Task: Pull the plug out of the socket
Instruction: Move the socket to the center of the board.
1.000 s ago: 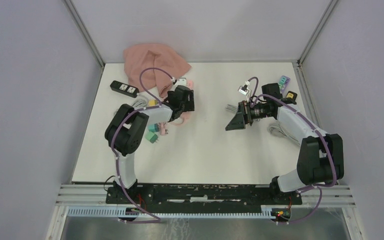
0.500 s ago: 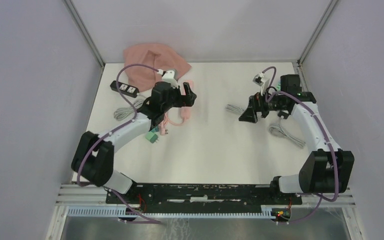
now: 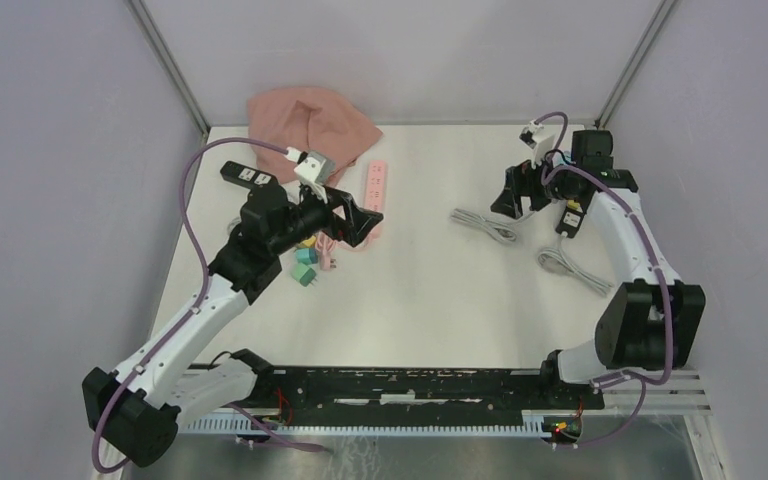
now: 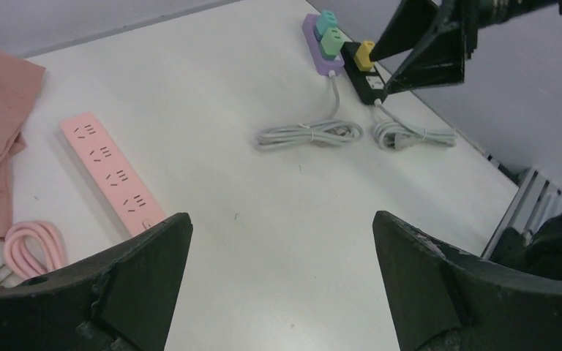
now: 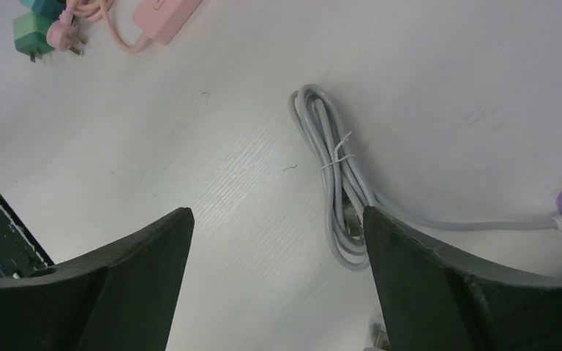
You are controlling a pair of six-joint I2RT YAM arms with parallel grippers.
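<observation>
Both sets of fingers are hanging released above the white worktop (image 4: 212,110).
The left gripper (image 4: 282,241) is gaping near the pink plastic power strip (image 4: 113,172), the right gripper (image 5: 278,219) over a tied grey cable (image 5: 340,190); farther off, two teal-green plugs (image 4: 331,45) are sitting in the purple socket strip (image 4: 334,64).

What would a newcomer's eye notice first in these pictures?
Probably the pink power strip, lying with all sockets empty left of centre, near a crumpled pink cloth at the far left corner. At the far right, a purple power strip holds two greenish plugs.
</observation>
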